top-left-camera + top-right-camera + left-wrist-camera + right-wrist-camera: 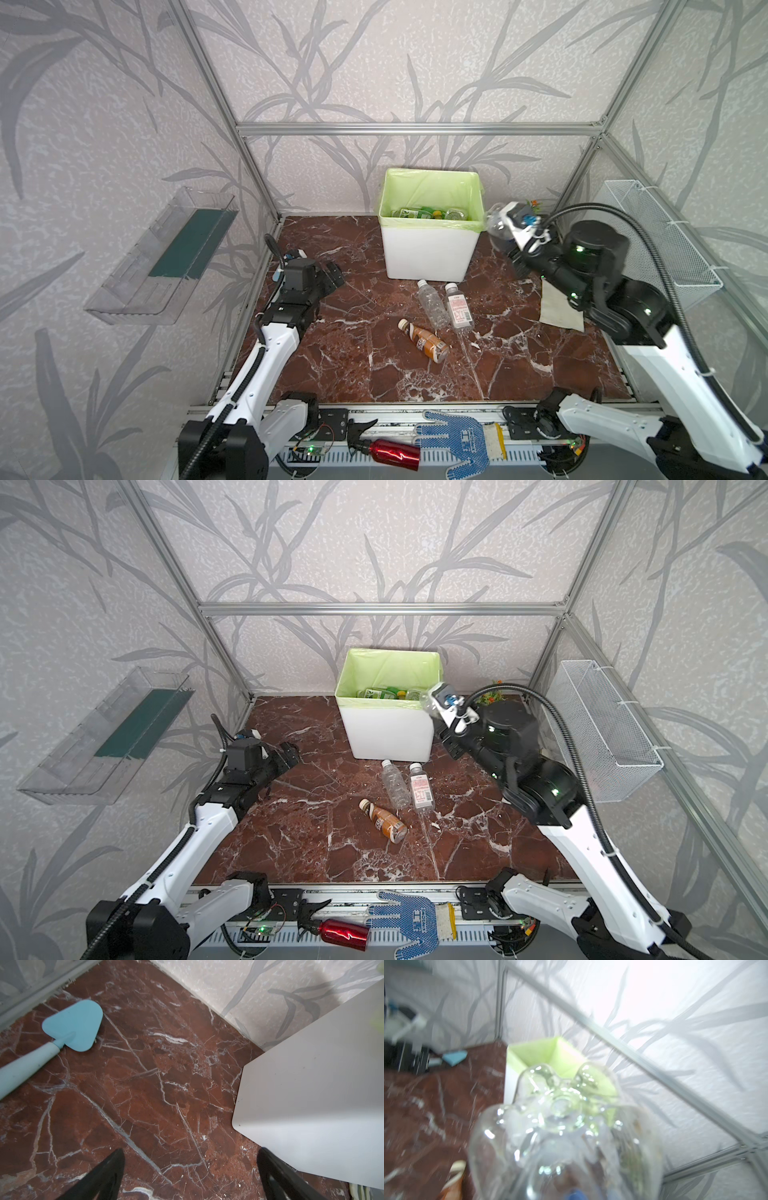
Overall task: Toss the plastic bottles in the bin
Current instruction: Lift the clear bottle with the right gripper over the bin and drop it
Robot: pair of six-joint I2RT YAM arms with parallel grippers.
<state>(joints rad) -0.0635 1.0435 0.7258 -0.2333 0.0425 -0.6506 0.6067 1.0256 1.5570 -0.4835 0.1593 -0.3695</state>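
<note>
My right gripper [510, 233] [441, 707] is shut on a clear plastic bottle [496, 226] [428, 699], held in the air by the right front corner of the bin [428, 253] [390, 733]. In the right wrist view the bottle's base [562, 1113] fills the frame and hides the fingers, with the green-lined bin [533, 1055] behind it. Several bottles [428, 213] lie inside the bin. On the floor in front lie a clear bottle [433, 304], a red-labelled clear bottle [459, 308] and a brown bottle [424, 340]. My left gripper [332, 276] [191, 1154] hangs open and empty, left of the bin [311, 1095].
A blue scraper [76, 1024] lies near the left wall. A cloth [561, 309] lies under my right arm. A wire basket [660, 241] hangs on the right wall and a clear tray [162, 257] on the left. A red spray bottle [392, 452] and a blue glove [461, 440] lie on the front rail.
</note>
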